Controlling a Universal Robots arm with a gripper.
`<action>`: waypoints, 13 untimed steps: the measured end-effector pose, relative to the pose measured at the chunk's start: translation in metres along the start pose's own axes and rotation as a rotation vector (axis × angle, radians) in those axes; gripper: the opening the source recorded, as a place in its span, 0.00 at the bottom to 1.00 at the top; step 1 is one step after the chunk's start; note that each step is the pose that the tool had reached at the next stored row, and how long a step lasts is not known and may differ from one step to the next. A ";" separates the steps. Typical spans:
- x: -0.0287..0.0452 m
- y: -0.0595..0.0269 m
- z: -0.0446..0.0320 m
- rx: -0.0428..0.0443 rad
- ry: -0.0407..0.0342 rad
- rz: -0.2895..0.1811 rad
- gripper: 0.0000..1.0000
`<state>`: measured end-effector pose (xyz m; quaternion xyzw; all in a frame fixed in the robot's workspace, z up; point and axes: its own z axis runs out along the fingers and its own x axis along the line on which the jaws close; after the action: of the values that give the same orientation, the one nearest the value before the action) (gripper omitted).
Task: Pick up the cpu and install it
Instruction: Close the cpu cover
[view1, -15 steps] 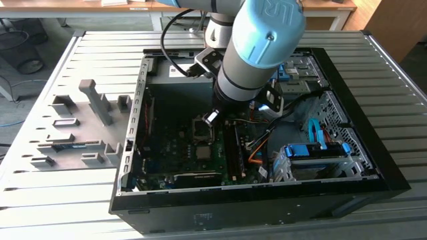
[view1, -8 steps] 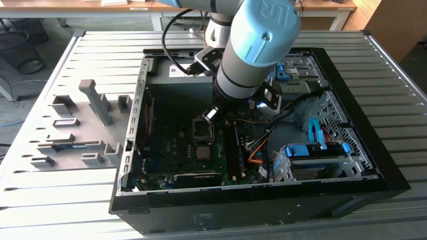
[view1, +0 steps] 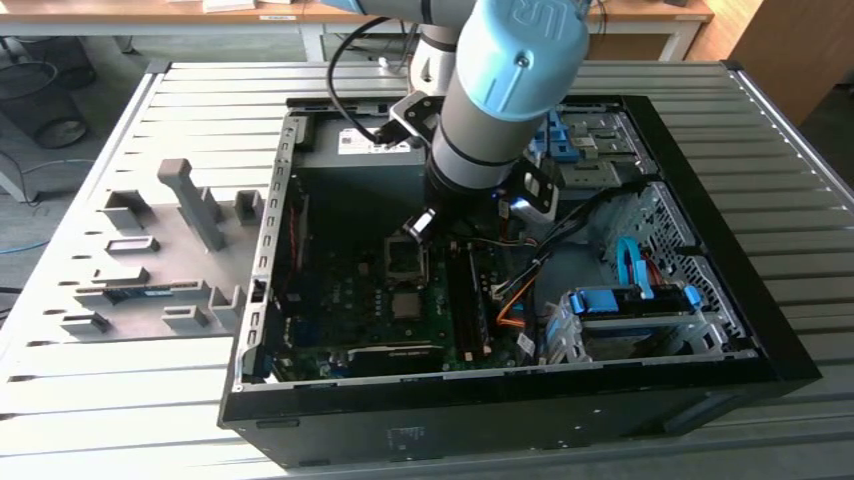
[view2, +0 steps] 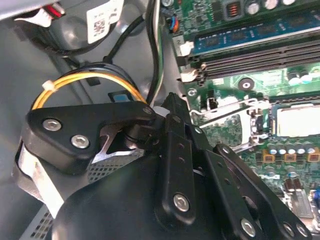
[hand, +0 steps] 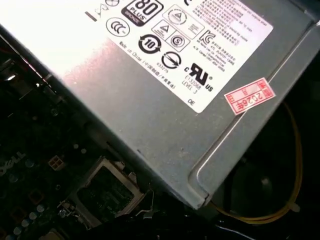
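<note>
Worktable (view1: 174, 100): pale grey, ribbed in long parallel slats, with a raised lip along its far edge.
Desks (view1: 134, 14): pale wood tops on white legs, standing behind the worktable.
Panel (view1: 787, 50): warm brown wood at the exterior view's right, possibly a cabinet side or a door.
Floor (view1: 40, 190): grey, with dark cables (view1: 27, 75) looped at the exterior view's left.
Light: uneven across the slats, bright at the left and duller at the right.

You have one computer case (view1: 400, 430) on the bench (view1: 787, 180) and one arm (view1: 507, 90). Inside the case, count one power supply (hand: 165, 115) carrying one white label (hand: 185, 45) and one red sticker (hand: 249, 97), one memory stick (view2: 250, 34) and one cpu (view2: 296, 120). Toward the bench's edge at the exterior view's left stand about nine grey holders (view1: 194, 205), though they overlap too much for a firm count.
</note>
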<state>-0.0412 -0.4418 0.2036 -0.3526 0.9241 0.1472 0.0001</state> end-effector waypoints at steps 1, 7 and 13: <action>-0.0003 0.0003 0.0003 0.0091 0.0073 0.002 0.10; 0.0005 0.0017 0.0019 0.0188 0.0145 0.007 0.10; 0.0011 0.0018 0.0042 0.0189 0.0139 0.009 0.10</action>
<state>-0.0436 -0.4400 0.1999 -0.3495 0.9270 0.1360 -0.0036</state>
